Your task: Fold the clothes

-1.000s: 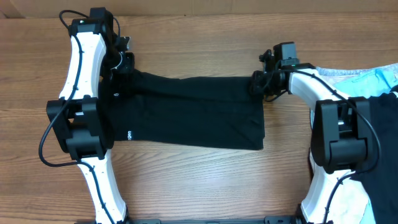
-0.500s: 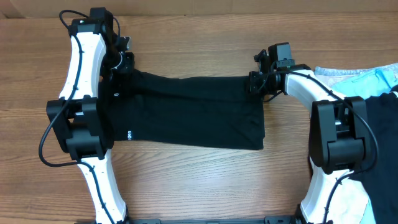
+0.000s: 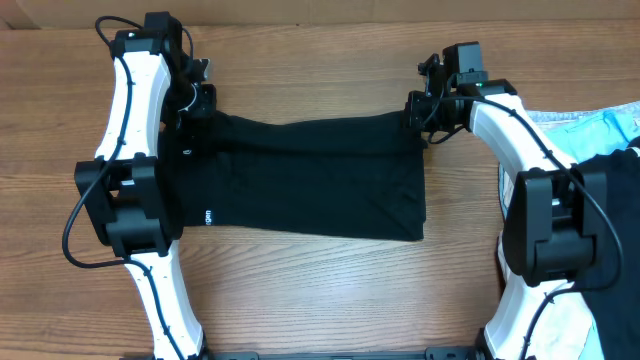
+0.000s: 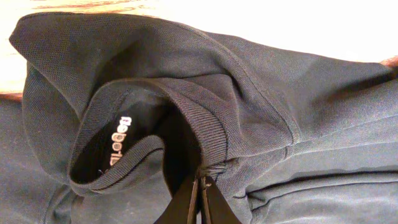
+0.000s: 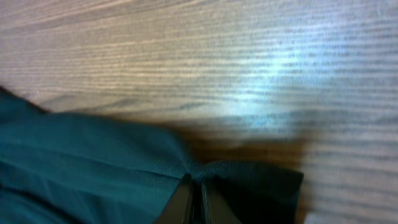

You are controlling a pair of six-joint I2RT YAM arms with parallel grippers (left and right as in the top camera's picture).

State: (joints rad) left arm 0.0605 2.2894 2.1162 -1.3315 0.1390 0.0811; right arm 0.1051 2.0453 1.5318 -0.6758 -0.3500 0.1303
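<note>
Between both arms, mid table (image 3: 320,300): black T-shirt (image 3: 310,180) lying flat as long band, sides seemingly already turned in. Neck end at my left gripper (image 3: 196,112), hem end at my right gripper (image 3: 416,120). Both pinched closed on cloth at far edge: left just beside collar, near neck label (image 4: 117,140); right on hem corner. My judgement: lengthwise fold done, crosswise folds not yet. Left to do: bring one end over other, flatten. Light-blue garment (image 3: 600,125) lies apart at right.
</note>
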